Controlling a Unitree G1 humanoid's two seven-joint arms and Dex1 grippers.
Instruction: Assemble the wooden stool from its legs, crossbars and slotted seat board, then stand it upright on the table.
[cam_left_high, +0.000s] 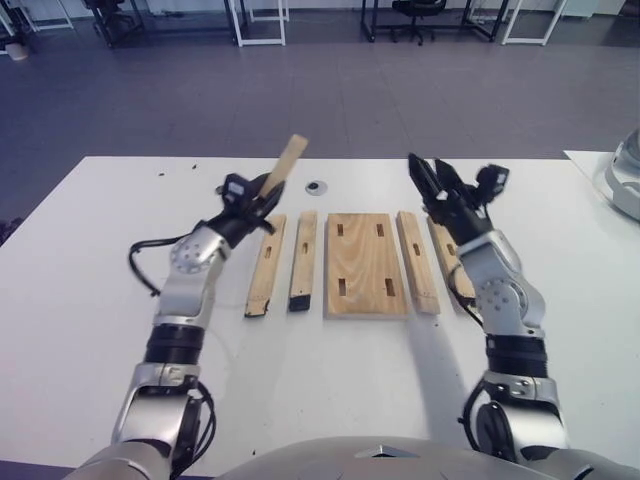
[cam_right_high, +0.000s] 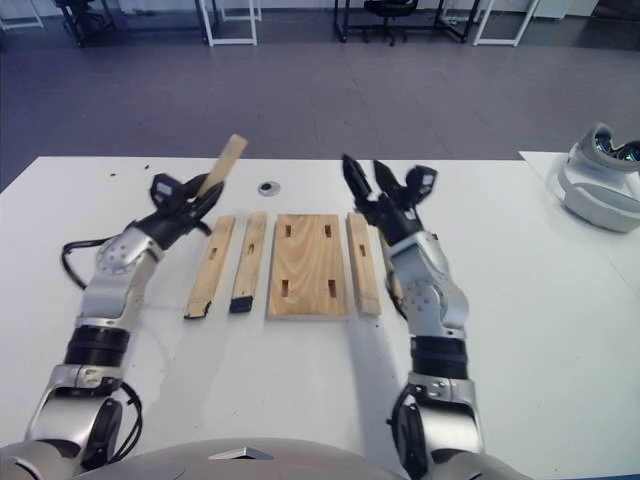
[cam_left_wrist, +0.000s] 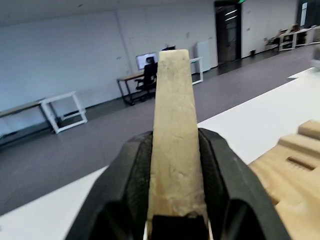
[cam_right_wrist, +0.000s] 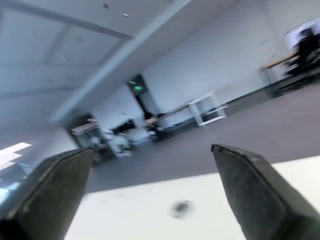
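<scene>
A wooden piece (cam_left_high: 290, 158), judged light and stiff, is clamped at its end by the left gripper's (cam_left_high: 264, 199) jaws; the right gripper's (cam_left_high: 424, 166) are held wide.

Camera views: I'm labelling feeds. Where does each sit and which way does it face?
Left eye: head, facing down over the table; both arms show.
Right eye: beside it, same scene; both share the seat board.
Left wrist: looks along the left gripper, shut on a wooden stick.
Right wrist: looks out through the open right gripper.
</scene>
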